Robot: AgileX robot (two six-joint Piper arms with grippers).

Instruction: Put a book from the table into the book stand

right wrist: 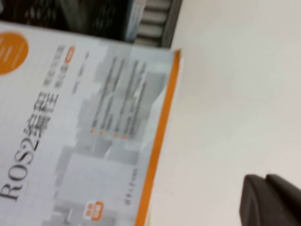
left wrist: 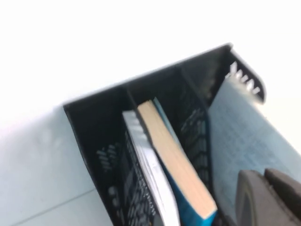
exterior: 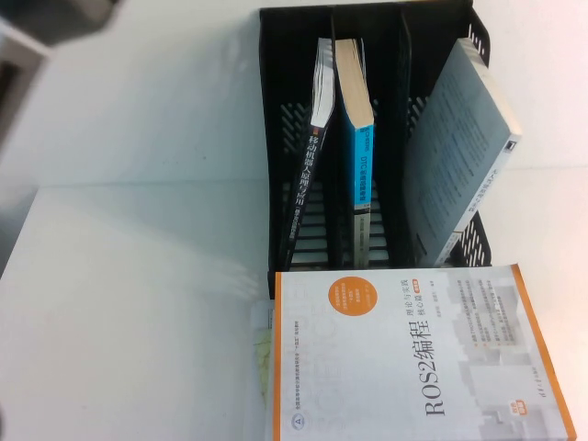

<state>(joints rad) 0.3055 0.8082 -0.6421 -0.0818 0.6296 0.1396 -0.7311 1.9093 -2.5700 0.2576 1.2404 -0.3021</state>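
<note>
While the grey-backed book (exterior: 464, 156) leans in the book stand (exterior: 276, 138) at the tabletop's (exterior: 129, 303) far edge, both arms are on the move.
Left hand (left wrist: 268, 197) and right hand (right wrist: 270, 200): closed and empty.

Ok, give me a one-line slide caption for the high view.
Grey-backed book leans in the book stand's right slot beside two upright books; ROS2 book lies in front; both grippers out of view.

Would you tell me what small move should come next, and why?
Probably the left pincer, high up and away from the grey book, should nudge it upright: it leans tilted in the right slot of the stand, its top towards the outer wall. The right pincer moves over the table beside the ROS2 book.
</note>
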